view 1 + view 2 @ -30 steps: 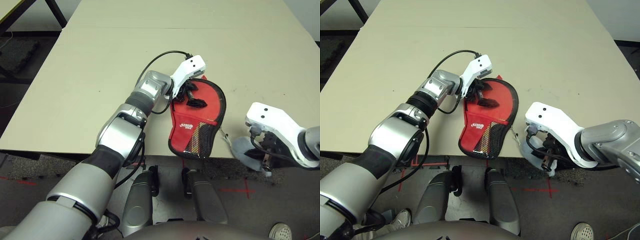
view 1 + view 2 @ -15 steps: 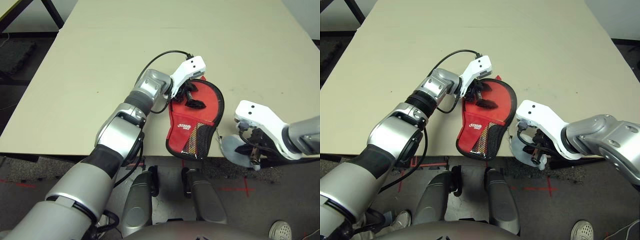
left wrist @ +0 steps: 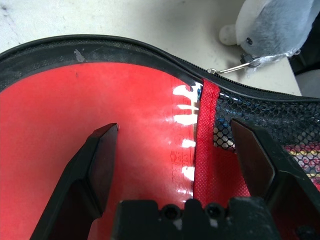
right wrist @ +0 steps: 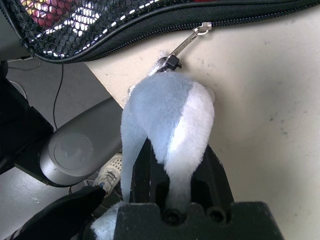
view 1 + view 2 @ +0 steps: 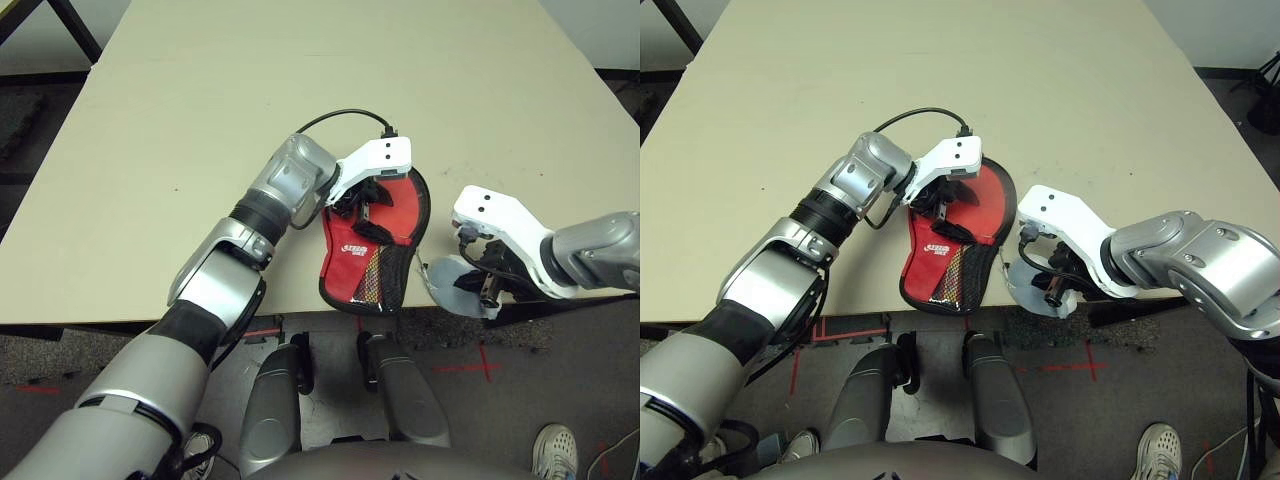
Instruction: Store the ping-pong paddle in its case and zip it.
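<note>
The red case (image 5: 403, 215) lies flat at the table's near edge, mesh pocket (image 3: 260, 125) toward me and its narrow end just over the edge. My left gripper (image 3: 174, 130) is open, its fingers (image 3: 100, 160) spread over the case's red face. A grey-white soft lump (image 4: 165, 110) hangs from the metal zipper pull (image 4: 187, 42) on the case's black rim. My right gripper (image 5: 485, 290) is shut on that lump, just right of the case at the table edge. The ping-pong paddle is hidden.
The beige table (image 5: 200, 120) stretches away behind and left of the case. A black cable (image 5: 335, 116) loops over my left wrist. Below the near edge is grey floor with red tape marks (image 5: 480, 365), and a white shoe (image 5: 553, 450) shows at the right.
My right gripper has carried the grey-white lump left, up to the case's right side. The left gripper has stayed on the case. The camera has shifted.
</note>
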